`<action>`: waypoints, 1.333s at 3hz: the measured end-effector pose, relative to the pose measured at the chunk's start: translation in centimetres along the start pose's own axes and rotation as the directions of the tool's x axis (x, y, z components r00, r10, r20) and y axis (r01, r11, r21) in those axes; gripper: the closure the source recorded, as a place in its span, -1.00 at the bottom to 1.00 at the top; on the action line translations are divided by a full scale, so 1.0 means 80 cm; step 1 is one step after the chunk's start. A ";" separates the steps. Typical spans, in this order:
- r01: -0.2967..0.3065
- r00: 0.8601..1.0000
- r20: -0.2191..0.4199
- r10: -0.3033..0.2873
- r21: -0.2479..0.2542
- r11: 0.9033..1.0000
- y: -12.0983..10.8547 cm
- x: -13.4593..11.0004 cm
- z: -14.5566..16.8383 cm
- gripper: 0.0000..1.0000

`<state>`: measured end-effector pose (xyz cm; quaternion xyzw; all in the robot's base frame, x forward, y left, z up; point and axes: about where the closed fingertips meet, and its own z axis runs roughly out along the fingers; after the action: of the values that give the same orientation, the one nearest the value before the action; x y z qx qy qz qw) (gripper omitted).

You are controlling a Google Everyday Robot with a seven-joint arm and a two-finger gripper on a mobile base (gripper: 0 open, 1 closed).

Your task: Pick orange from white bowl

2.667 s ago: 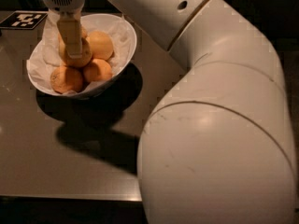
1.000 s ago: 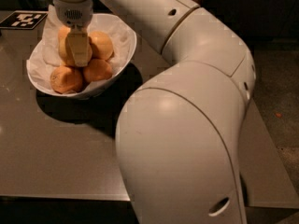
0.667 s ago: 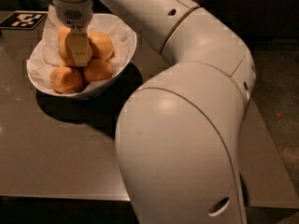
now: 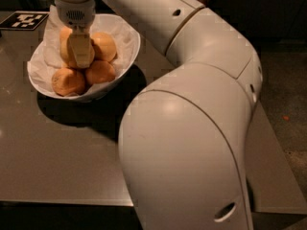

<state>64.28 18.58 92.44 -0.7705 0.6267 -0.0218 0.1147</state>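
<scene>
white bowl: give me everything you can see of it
The white bowl is wide and glossy, ceramic by the look of it, with an uneven slanted rim. Crumpled white paper lines it. It stands upright on the dark table toward the far left, close to a black-and-white marker tag. It holds piled oranges. The gripper reaches down into it, over the palest orange.

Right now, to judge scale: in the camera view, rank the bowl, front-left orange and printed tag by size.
1. Bowl, with the jaws down inside it.
2. Front-left orange and printed tag: similar, tag farther back, unranked.
</scene>
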 end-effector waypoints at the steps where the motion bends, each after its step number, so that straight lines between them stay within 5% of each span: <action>1: 0.000 1.000 0.000 0.000 0.000 1.000 0.000 0.000 0.000 1.00; 4: 0.019 0.985 0.167 -0.037 0.110 0.994 0.030 -0.017 -0.063 1.00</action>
<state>60.81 18.69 97.02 -0.7710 0.6017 0.0082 0.2085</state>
